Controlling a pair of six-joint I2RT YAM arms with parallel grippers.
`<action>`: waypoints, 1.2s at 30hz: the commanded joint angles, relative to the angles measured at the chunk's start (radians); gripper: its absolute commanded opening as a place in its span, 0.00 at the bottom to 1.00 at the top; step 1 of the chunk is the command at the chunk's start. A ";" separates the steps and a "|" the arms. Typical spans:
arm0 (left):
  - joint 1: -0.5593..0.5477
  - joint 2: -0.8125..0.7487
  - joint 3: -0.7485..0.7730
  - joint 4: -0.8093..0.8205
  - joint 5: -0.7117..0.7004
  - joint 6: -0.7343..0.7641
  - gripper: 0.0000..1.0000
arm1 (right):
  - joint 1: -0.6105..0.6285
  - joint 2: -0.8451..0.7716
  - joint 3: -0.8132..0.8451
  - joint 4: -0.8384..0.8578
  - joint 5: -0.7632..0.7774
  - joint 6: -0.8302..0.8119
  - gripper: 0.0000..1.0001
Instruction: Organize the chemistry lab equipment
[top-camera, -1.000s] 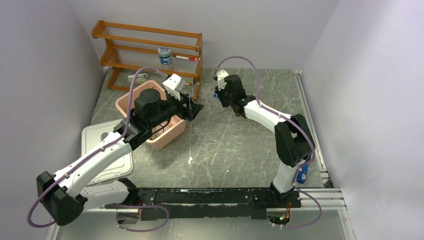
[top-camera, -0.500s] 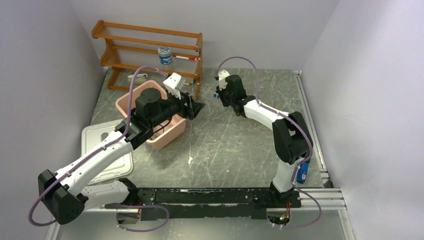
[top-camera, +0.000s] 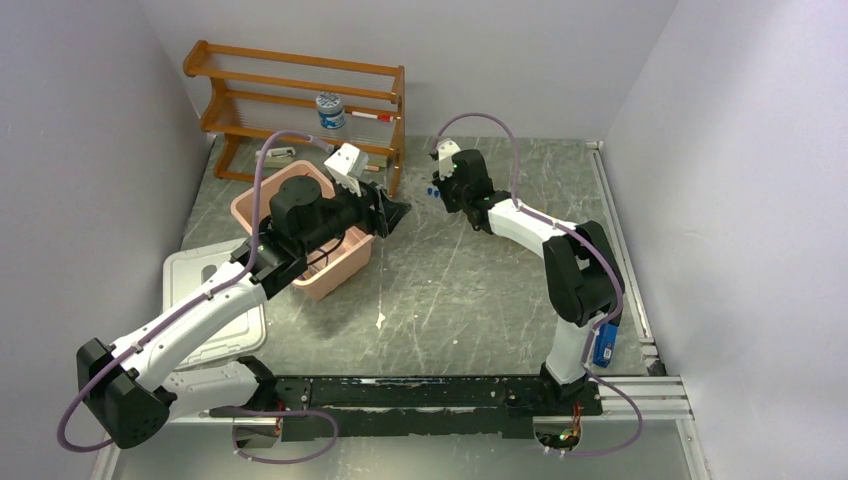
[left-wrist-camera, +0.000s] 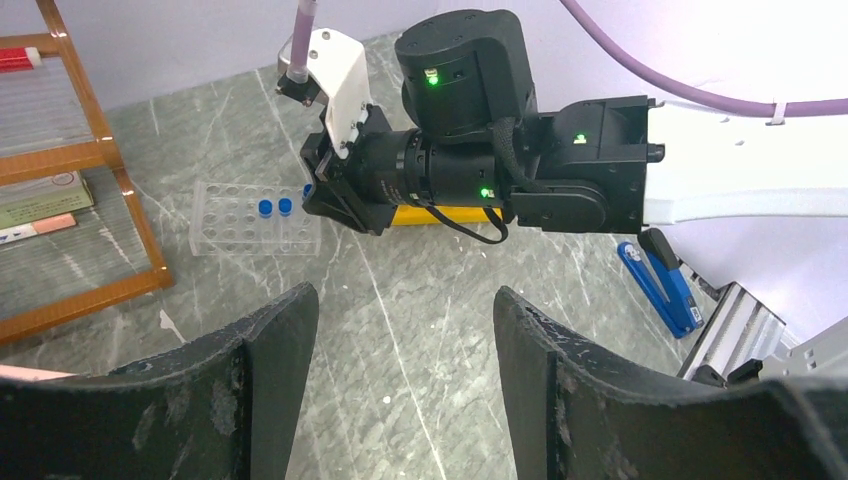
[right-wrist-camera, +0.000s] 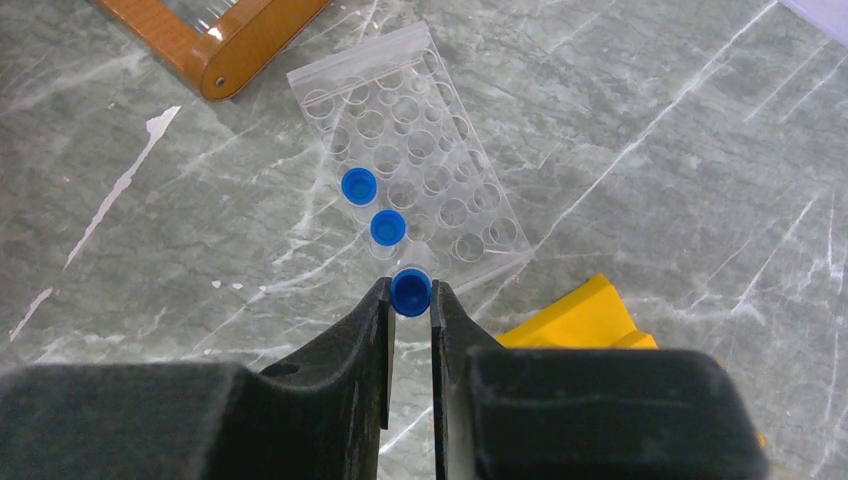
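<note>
My right gripper (right-wrist-camera: 410, 302) is shut on a blue-capped thin tube (right-wrist-camera: 411, 288), holding it upright at the near edge of a clear holed rack (right-wrist-camera: 430, 150) lying on the table. Two more blue-capped tubes (right-wrist-camera: 358, 185) stand in that rack's holes. In the top view the right gripper (top-camera: 437, 192) is at the back centre. My left gripper (left-wrist-camera: 405, 320) is open and empty above bare table, facing the rack (left-wrist-camera: 230, 228) and the right arm's wrist. In the top view the left gripper (top-camera: 395, 213) hovers just past a pink bin (top-camera: 345, 262).
A yellow block (right-wrist-camera: 580, 315) lies beside the rack, partly hidden by my right fingers. An orange wooden shelf (top-camera: 300, 95) at the back left carries a blue-lidded jar (top-camera: 330, 110). A white tray (top-camera: 195, 275) sits left of the bin. A blue tool (left-wrist-camera: 655, 285) lies by the right rail.
The right gripper has shifted very slightly to the right, still holding the tube. The left arm has barely moved.
</note>
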 joint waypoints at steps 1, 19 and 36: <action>-0.004 0.011 -0.005 0.049 0.022 -0.010 0.69 | -0.014 0.017 0.013 -0.066 -0.006 -0.008 0.01; -0.005 0.042 0.006 0.065 0.030 -0.019 0.68 | -0.031 -0.015 0.061 -0.186 -0.113 -0.015 0.01; -0.004 0.045 0.012 0.055 0.030 -0.003 0.68 | -0.032 0.098 0.190 -0.307 -0.100 -0.015 0.04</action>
